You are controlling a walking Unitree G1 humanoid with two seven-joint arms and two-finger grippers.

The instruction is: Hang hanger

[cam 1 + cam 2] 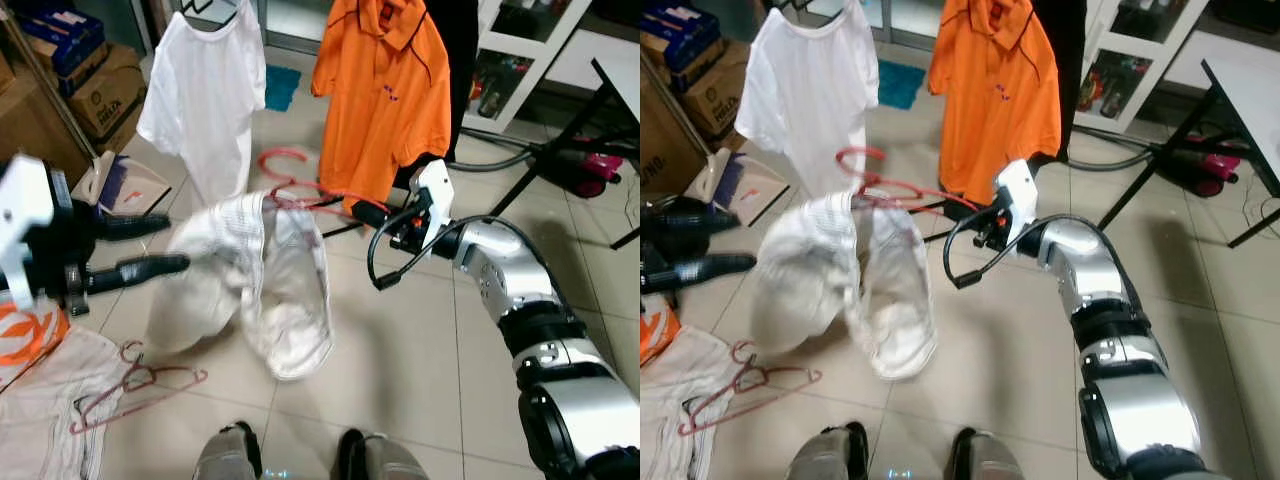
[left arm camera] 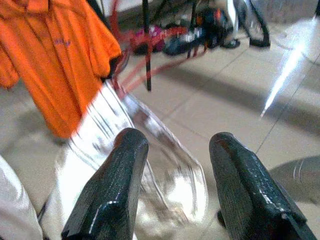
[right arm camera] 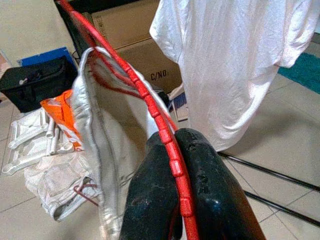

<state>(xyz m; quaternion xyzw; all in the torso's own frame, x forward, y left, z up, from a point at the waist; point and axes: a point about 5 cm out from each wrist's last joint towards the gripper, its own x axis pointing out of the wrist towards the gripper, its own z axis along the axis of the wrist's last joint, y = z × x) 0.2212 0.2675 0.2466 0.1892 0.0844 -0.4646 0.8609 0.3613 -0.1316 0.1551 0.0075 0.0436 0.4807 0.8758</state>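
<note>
Right gripper pinched on red hanger, held low in front of hanging orange polo shirt; white garment draped from hanger, sagging toward tiled floor. Left gripper spread wide, beside garment, far side from orange shirt. White T-shirt hanging next to orange shirt

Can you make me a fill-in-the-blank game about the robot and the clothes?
1. The right gripper is shut on a hanger whose colour is ____.
2. The shirt hanging next to the white T-shirt is ____.
3. The left gripper has its fingers ____.
4. The spare hanger lies on the ____.

Missing words: red; orange; open; floor
</note>
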